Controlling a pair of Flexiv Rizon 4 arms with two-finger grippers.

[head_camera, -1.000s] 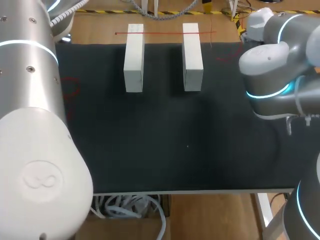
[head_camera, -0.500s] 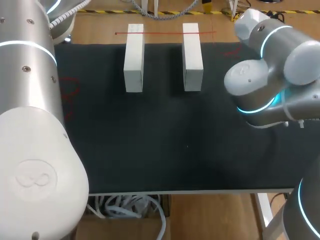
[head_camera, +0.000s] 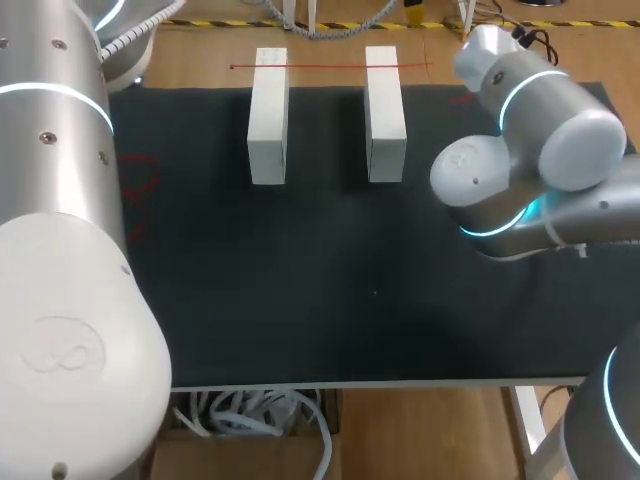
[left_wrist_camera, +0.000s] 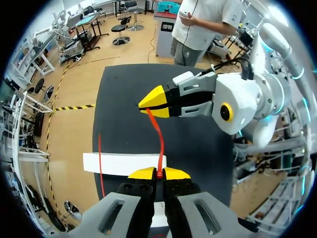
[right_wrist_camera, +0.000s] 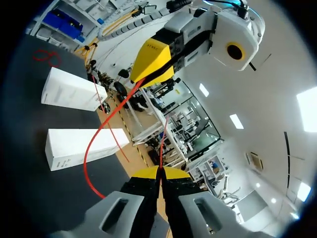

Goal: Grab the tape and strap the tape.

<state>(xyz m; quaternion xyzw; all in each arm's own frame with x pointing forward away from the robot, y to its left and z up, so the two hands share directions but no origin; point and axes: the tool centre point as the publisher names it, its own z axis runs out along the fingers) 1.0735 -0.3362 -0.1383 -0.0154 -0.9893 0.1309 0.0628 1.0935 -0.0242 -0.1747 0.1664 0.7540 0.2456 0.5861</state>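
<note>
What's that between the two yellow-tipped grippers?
A thin red tape stretches from the left gripper to the right gripper, pinched at both ends. The left wrist view shows it.

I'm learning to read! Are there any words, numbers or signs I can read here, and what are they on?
No words or numbers can be read.
Tiny print on a yellow finger of the left gripper: too small to read.
Looped mark pressed into the left arm: a sign, not letters.
</note>
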